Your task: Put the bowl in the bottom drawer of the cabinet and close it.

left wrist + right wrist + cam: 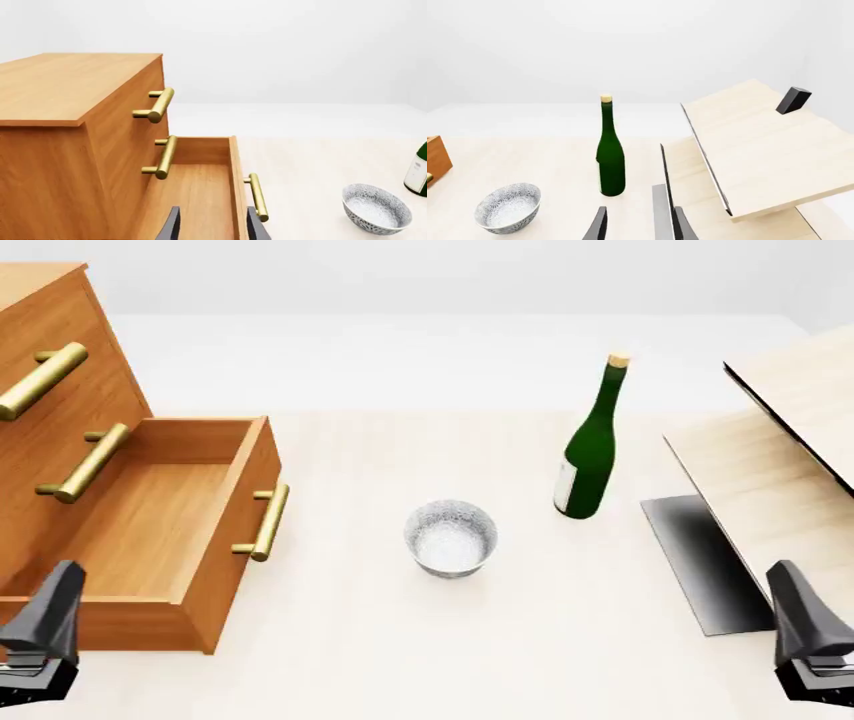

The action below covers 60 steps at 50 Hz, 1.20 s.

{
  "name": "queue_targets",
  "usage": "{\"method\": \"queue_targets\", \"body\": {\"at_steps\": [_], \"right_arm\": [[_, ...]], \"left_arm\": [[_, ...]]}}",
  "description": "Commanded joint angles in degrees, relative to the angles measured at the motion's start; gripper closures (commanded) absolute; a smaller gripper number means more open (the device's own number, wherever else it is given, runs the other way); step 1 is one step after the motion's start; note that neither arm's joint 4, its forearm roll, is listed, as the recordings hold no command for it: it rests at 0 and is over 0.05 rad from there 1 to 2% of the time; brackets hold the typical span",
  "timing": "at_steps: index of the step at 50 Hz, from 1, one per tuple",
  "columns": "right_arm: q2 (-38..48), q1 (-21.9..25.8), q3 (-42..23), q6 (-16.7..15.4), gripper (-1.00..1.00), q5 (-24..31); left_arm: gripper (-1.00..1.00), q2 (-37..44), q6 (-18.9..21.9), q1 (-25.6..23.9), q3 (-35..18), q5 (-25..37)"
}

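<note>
While both my arms hang low at the near edge of the table (400, 640), the bowl (451, 537) sits upright on the tabletop — between the bottom drawer (160, 530) and the green wine bottle (591, 445), touching neither. The drawer stands pulled out of the cabinet (54, 350), its inside bare, brass handle (267, 523) facing the bowl. My left gripper (212, 223) is spread, holding nothing, above the drawer's near part. My right gripper (637, 223) is likewise spread and empty — near the slanted pale boards (781, 450) at the right.
</note>
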Motion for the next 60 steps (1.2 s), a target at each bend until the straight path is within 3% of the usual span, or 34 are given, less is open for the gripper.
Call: {"method": "queue_targets", "body": {"at_steps": [1, 2, 3, 4, 20, 28, 30, 32, 38, 48, 60], "right_arm": [[0.22, 0.00, -0.16, 0.01, -1.00, -0.02], [0.22, 0.00, -0.16, 0.01, -1.00, -0.02], [0.22, 0.00, -0.16, 0.01, -1.00, -0.02], [-0.02, 0.00, -0.22, 0.01, -1.00, 0.28], [-0.02, 0.00, -0.22, 0.02, -1.00, 0.29], [-0.01, 0.00, -0.22, 0.01, -1.00, 0.29], [0.04, 0.00, -0.35, -0.01, -1.00, 0.37], [0.04, 0.01, -0.35, -0.01, -1.00, 0.38], [0.03, 0.00, -0.35, 0.01, -1.00, 0.37], [0.04, -0.01, -0.35, 0.00, -1.00, 0.38], [0.04, -0.01, -0.35, 0.00, -1.00, 0.37]], "left_arm": [[-1.00, 0.19, -1.00, -0.51, -0.21, 0.24], [-1.00, 0.12, -0.95, -1.07, -0.22, 0.10], [-1.00, 7.44, -3.23, -4.49, -7.17, 1.68], [-1.00, 8.22, -3.45, -4.53, -7.65, 1.49], [-1.00, 19.37, -4.78, -8.15, -12.57, -2.83], [-1.00, 23.47, -5.58, -10.55, -15.37, -2.21], [-1.00, 24.60, -2.34, -9.04, -15.57, -2.60], [-1.00, 26.64, -4.13, -8.77, -16.13, -2.55], [-1.00, 28.44, -2.64, -7.38, -18.59, -1.47], [-1.00, 31.94, -1.59, -9.85, -22.46, -0.12], [-1.00, 37.53, -3.38, -11.34, -27.82, 2.62]]}}
